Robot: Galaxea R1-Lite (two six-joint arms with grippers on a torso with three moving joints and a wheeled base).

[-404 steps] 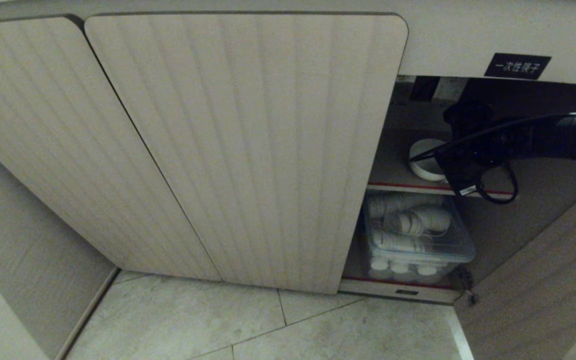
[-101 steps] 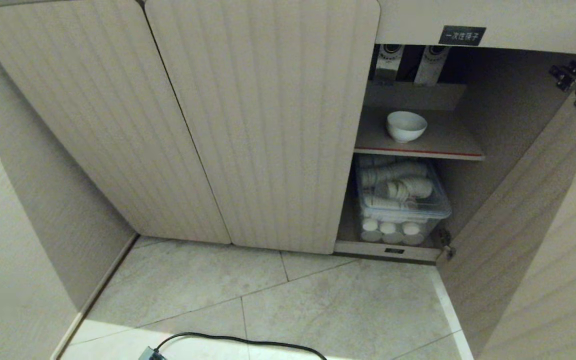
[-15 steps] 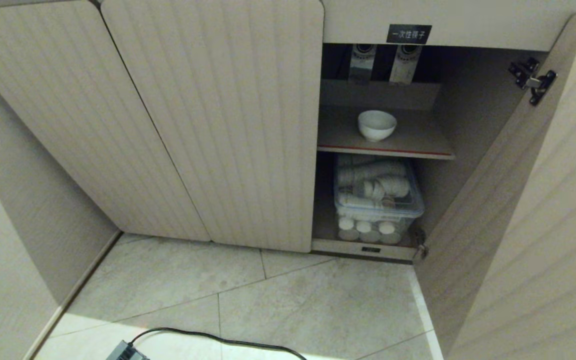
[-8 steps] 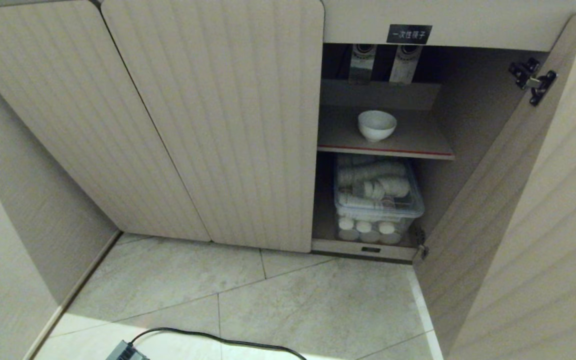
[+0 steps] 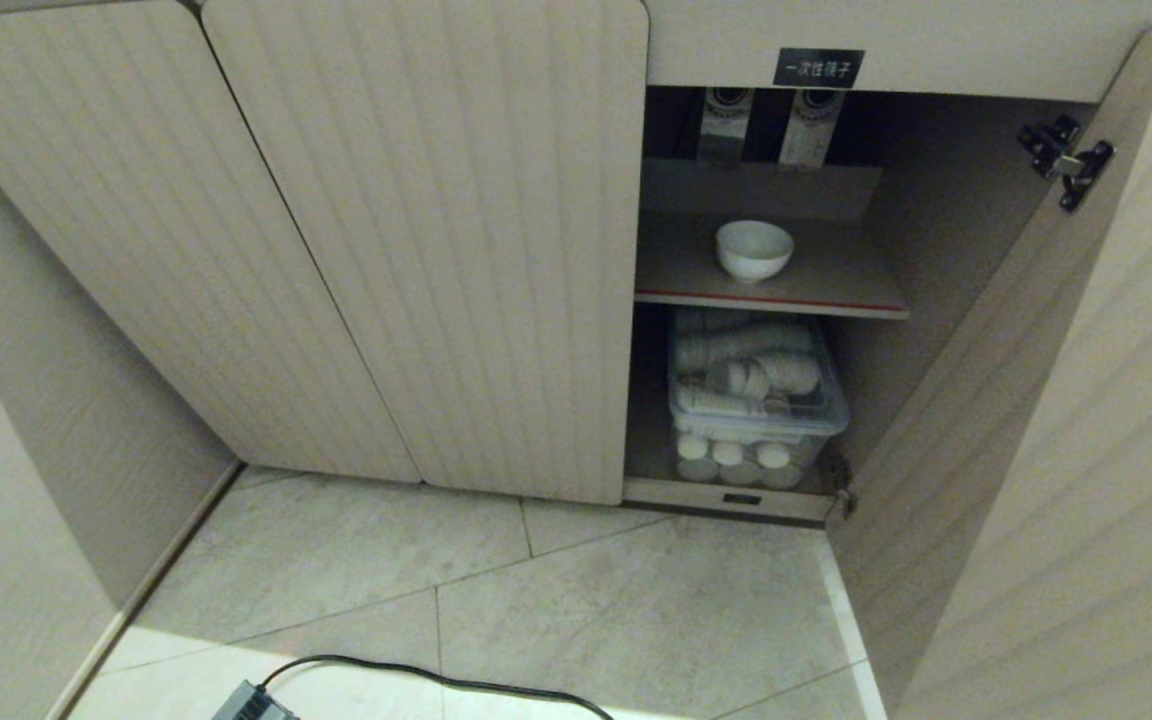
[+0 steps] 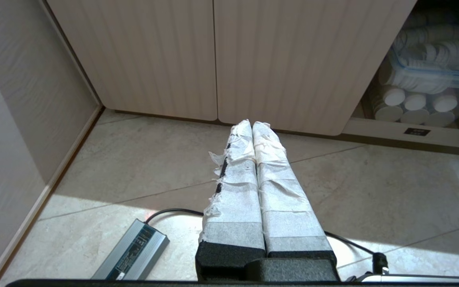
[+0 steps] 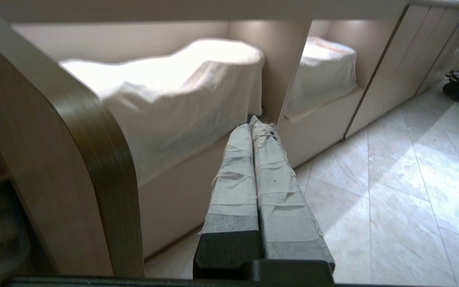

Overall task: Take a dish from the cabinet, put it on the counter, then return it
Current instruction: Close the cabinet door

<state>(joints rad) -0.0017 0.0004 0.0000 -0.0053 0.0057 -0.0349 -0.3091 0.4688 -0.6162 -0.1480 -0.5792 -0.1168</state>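
Observation:
The dish (image 5: 754, 249), a small white bowl, stands upright on the red-edged shelf (image 5: 841, 288) inside the cabinet (image 5: 436, 250). The cabinet's right-hand door (image 5: 1036, 420) is swung wide open. Neither gripper shows in the head view. My left gripper (image 6: 252, 124) hangs low over the floor tiles facing the closed ribbed doors, taped fingers pressed together and empty. My right gripper (image 7: 253, 122) is also shut and empty. It sits just beside the rounded edge of the open door (image 7: 94, 159) and points away from the shelf. The counter is out of view.
Below the shelf a clear plastic box (image 5: 756, 400) holds several white cups. A grey power adapter (image 6: 134, 255) with a black cable lies on the tiles near the left gripper. Cloth-covered shapes (image 7: 173, 91) fill low niches ahead of the right gripper.
Nothing in the head view has shifted over the last second. Much earlier my right arm reached in at the dish on the shelf; it is gone from that view and the camera sits further back.

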